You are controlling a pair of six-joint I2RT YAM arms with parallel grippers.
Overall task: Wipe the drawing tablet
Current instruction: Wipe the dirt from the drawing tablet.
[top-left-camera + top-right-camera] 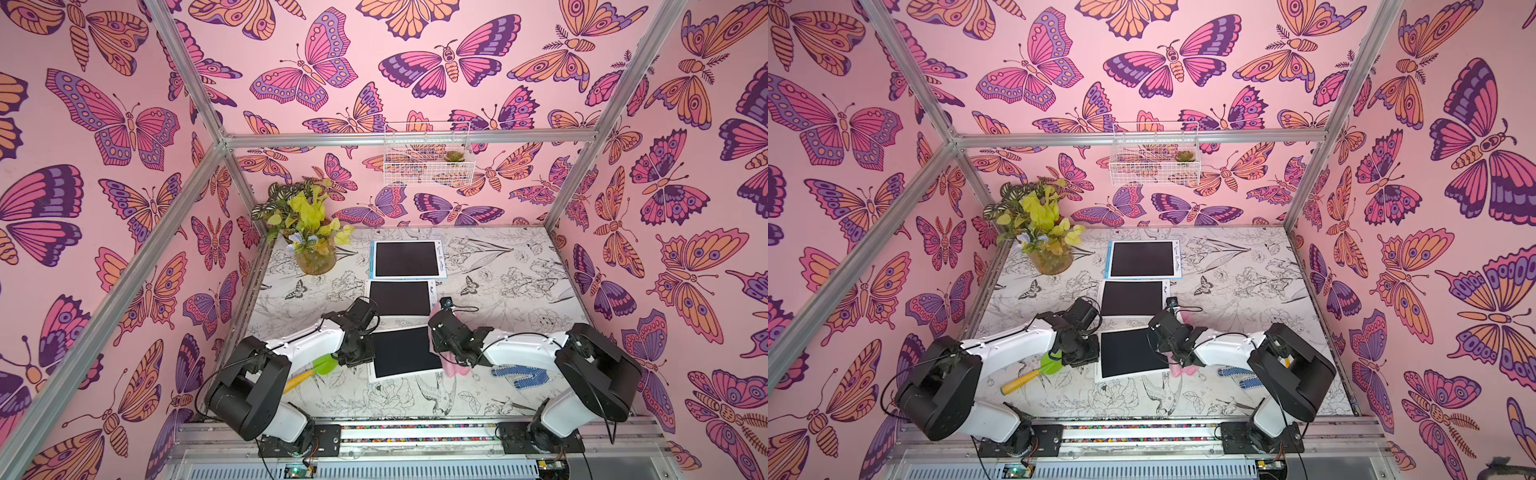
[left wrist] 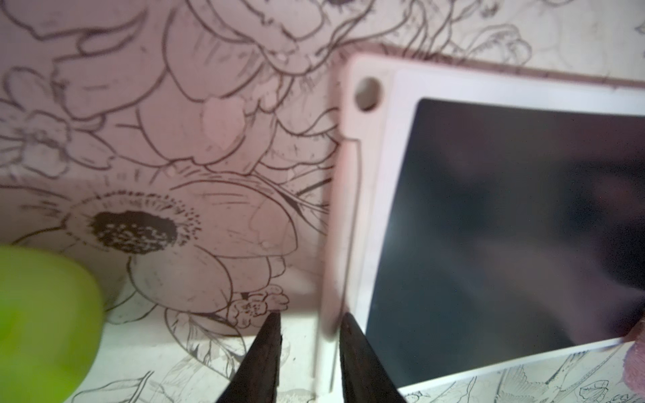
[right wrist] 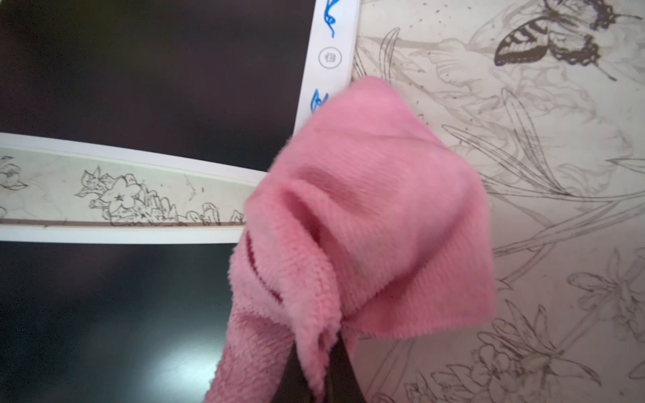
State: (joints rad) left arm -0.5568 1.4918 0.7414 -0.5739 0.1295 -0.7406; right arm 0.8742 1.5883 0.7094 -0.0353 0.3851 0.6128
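Cloth [image 3: 366, 209], pink, hangs clamped in right gripper [image 3: 328, 349] at corner of nearest tablet [image 1: 405, 351]. Left gripper [image 2: 312, 321] stands parted astride that tablet's edge.

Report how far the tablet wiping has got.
Done: the right gripper is shut on the pink cloth, and the left gripper has its jaws either side of the nearest tablet at its rim, though a firm pinch cannot be confirmed. In hand: the cloth hangs by that tablet's far right corner. Left: its screen looks plain dark with no wiped strip showing, so the strokes seem still to come.
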